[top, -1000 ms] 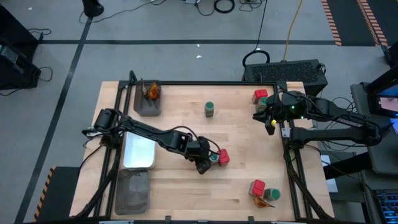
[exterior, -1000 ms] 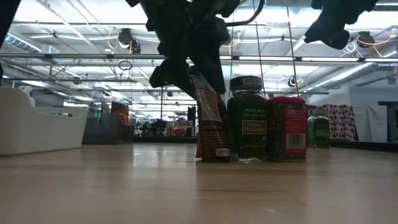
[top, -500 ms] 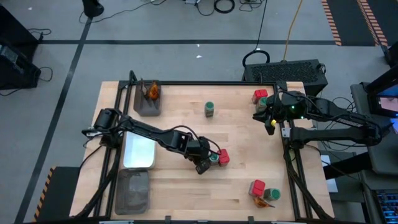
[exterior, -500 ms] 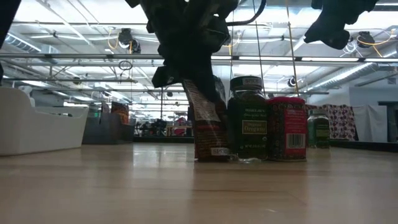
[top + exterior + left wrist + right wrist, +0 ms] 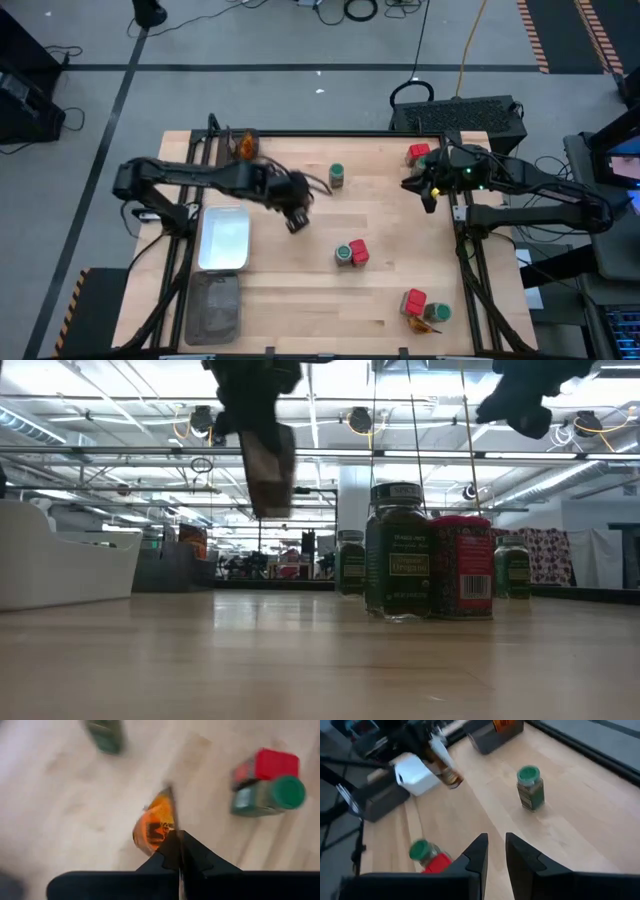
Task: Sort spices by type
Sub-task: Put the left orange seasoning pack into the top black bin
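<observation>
Sachet [image 5: 268, 468] lifted off table, hanging upright, long axis vertical

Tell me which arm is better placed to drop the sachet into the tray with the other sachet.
Left. The left gripper is shut on the brown-orange sachet, lifted off the table near the far grey tray that holds an orange sachet. The right gripper hovers empty near the right edge.

This is a large robotics lab or industrial workshop hall. The low view shows a high ceiling with exposed pipes [image 5: 120, 455], ducts and strip lights. In the high view's upper half lie grey concrete floor [image 5: 280, 40], loose cables [image 5: 360, 10] and hazard-striped tape [image 5: 532, 35], around a framed wooden table [image 5: 390, 215].
</observation>
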Action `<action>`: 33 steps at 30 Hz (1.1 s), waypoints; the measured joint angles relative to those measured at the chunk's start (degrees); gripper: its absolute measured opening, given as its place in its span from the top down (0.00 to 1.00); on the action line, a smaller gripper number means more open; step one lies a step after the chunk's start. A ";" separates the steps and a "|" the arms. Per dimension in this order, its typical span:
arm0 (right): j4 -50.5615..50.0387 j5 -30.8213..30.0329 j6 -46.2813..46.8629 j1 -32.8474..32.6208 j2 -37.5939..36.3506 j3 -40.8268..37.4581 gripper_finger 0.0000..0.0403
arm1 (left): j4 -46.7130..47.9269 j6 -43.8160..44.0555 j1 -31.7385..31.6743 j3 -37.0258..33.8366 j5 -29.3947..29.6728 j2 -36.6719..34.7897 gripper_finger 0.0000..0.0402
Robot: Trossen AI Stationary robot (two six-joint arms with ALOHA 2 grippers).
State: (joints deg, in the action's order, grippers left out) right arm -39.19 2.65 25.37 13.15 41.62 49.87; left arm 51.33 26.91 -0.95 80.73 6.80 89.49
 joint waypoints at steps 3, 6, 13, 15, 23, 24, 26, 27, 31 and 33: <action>2.83 0.03 2.00 0.00 1.20 0.00 0.88 | 2.77 -2.44 -3.99 0.00 0.18 -3.86 1.00; 5.46 0.07 3.96 0.00 2.40 0.00 0.88 | 5.76 -4.74 -8.24 0.00 0.29 -7.14 1.00; 10.25 0.31 7.74 -0.02 5.61 0.00 0.88 | 15.53 -5.63 -19.12 0.00 2.28 -11.53 1.00; 11.72 0.37 8.50 -0.02 6.79 0.00 0.88 | 17.65 -5.10 -22.57 -0.43 2.38 -12.20 1.00; 14.81 0.75 10.03 -0.37 10.56 0.00 0.88 | 18.12 -6.34 -33.75 -6.98 2.32 -15.38 1.00; 14.79 0.75 10.03 -0.59 10.87 0.00 0.88 | 18.12 -6.42 -34.70 -8.30 2.17 -15.80 1.00; 14.70 0.75 10.03 -1.04 11.48 0.00 0.88 | 17.58 -6.39 -36.16 -11.33 1.71 -16.84 1.00; 14.69 0.75 10.03 -1.27 11.70 0.00 0.88 | 17.20 -6.41 -36.86 -12.92 1.45 -17.39 1.00; 14.74 0.75 10.03 -1.77 12.41 0.00 0.88 | 11.67 -6.05 -39.72 -19.39 1.09 -19.40 1.00; 14.70 0.72 10.02 -1.75 12.67 0.00 0.88 | 8.47 -4.97 -41.00 -22.08 1.19 -20.19 1.00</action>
State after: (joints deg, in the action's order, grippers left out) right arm -24.49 3.38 35.39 11.40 54.30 49.87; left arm 59.80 21.94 -41.95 58.65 7.99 69.30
